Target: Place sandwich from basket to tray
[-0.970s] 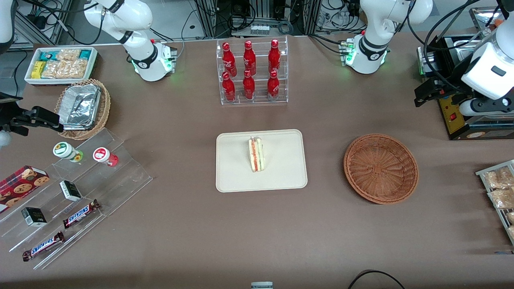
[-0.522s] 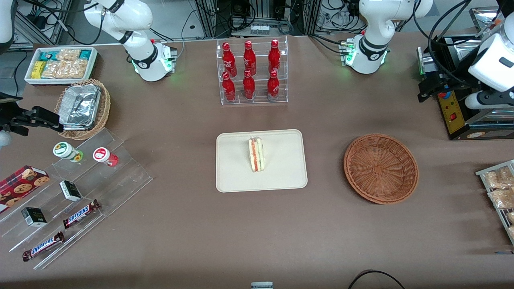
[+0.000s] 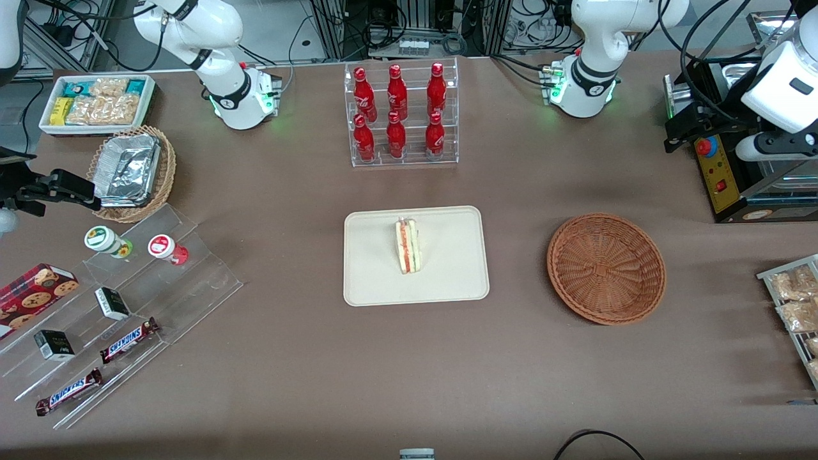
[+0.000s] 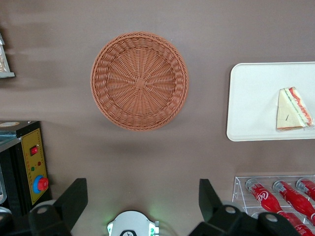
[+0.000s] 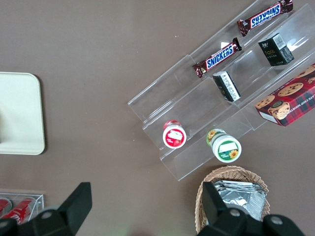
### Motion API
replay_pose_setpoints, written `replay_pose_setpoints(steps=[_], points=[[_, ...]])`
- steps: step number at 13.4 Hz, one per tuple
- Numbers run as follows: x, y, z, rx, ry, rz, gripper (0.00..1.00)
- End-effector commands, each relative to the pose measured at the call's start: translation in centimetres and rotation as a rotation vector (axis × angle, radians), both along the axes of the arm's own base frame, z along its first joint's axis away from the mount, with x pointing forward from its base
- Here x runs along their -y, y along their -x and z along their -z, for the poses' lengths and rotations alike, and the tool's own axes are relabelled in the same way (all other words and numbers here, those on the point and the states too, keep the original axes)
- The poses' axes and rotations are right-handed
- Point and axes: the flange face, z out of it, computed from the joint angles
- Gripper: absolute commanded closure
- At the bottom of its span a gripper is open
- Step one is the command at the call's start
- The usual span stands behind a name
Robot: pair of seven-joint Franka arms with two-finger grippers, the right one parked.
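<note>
Sandwich [image 3: 407, 246] lies on tray [image 3: 370, 281], frame centre in front view; wicker basket [image 3: 606, 268] holds nothing, beside tray toward my working arm's end. My gripper [image 3: 677, 131] at upper right edge.
Left wrist view: my gripper [image 4: 142, 206] fingers [image 4: 74, 199] spread apart, gripping nothing, high over table; basket [image 4: 139, 81], tray [image 4: 251, 103], sandwich [image 4: 293, 109] all visible.

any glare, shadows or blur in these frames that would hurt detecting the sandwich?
Front view: even light, sandwich sharp on the tray, soft shadow beside the basket; mild sheen on the acrylic bottle rack. Left wrist view: sandwich crisp, no glare; the hand, open, is dark and hangs high above the table, nearer to the front camera than the basket.
</note>
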Motion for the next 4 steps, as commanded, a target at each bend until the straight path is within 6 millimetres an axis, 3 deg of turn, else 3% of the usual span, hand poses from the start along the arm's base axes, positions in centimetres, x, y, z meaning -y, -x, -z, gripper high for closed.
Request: replay_pose_setpoints(steps=[1, 4], points=[[-0.58, -0.44, -0.39, 0.010, -0.045, 0.014, 0.00], [-0.90, -0.32, -0.58, 0.018, -0.083, 0.013, 0.00]])
